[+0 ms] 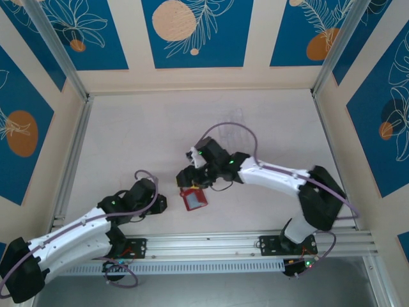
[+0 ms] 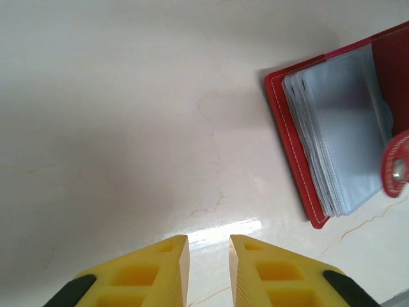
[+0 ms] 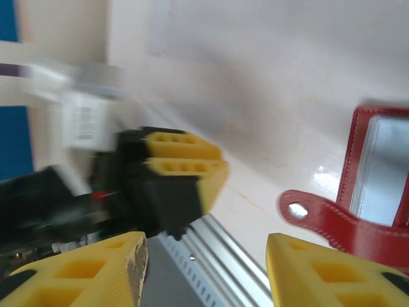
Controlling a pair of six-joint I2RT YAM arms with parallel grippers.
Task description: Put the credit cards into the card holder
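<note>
The card holder point(image 1: 194, 200) is a small red wallet lying open on the table, its greyish clear sleeves point(image 2: 348, 128) facing up and its snap tab point(image 3: 319, 214) sticking out. My left gripper point(image 1: 161, 203) sits just left of it, low over the table. Its yellow fingers point(image 2: 209, 238) stand a narrow gap apart with only bare table between them. My right gripper point(image 1: 192, 181) hovers over the holder's far edge. It is open wide point(image 3: 206, 240) with nothing held, and the tab lies close to its right finger. The credit cards are out of view.
An aluminium rail point(image 1: 255, 242) runs along the near table edge, close below both grippers point(image 3: 223, 256). Blue-patterned wall panels and metal posts point(image 1: 64, 57) enclose the table on three sides. Bare pale tabletop point(image 1: 192, 121) stretches behind the arms.
</note>
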